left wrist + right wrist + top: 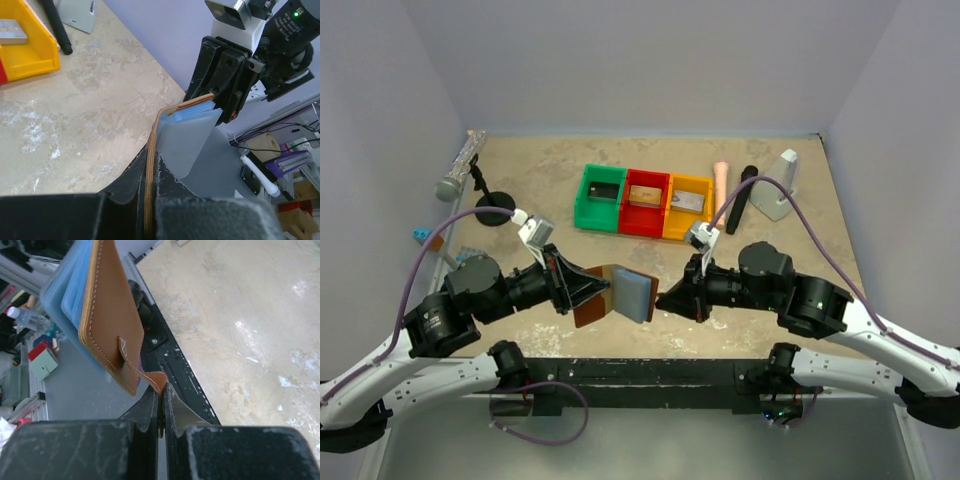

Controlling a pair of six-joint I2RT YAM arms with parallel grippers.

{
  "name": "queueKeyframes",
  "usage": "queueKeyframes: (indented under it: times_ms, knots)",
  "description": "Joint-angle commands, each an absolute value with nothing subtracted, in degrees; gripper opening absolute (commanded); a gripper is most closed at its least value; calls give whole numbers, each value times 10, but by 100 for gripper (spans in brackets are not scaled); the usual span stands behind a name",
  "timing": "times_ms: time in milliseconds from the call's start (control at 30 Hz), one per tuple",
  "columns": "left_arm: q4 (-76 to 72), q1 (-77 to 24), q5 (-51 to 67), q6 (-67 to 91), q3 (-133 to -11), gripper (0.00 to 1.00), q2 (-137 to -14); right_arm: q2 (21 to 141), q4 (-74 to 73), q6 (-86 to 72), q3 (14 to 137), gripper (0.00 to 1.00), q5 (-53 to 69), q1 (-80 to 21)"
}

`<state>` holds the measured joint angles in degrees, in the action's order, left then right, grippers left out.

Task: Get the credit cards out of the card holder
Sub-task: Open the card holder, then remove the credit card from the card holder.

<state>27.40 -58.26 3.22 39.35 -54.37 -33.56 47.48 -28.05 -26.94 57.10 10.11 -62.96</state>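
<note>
Top view: the card holder (620, 293) hangs open above the bench (550, 160) near its front edge, between the left tool (598, 288) and the right tool (663, 297).

Left wrist: the left tool (149, 175) is clamped on the card holder's brown cover.

Right wrist: the right tool (161, 392) is closed tight on its brown tab.

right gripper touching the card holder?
Touching. The right wrist view shows it: the brown strap tab of the card holder runs into the slit between the shut fingers of the right gripper, pinched there.
</note>
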Motion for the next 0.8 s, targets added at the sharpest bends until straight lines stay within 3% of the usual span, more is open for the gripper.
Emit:
queueKeyframes:
  times_ms: [0, 67, 167, 233, 333, 767]
  knots:
    - [216, -582, 76, 388, -535, 0, -332, 445, -196, -248, 548, 0, 171, -626]
    - [214, -582, 83, 389, -534, 0, -338, 447, -199, -247, 551, 3, 176, -627]
    - [218, -582, 80, 390, -533, 0, -339, 448, -227, -248, 558, 44, 147, -626]
    - [222, -582, 77, 390, -535, 0, -338, 442, -240, -247, 560, 60, 124, -626]
    - [241, -582, 62, 388, -542, 0, -339, 425, -267, -241, 563, 66, 97, -623]
    - [343, -582, -64, 392, -575, 0, -366, 372, -367, -216, 630, 67, 60, -623]
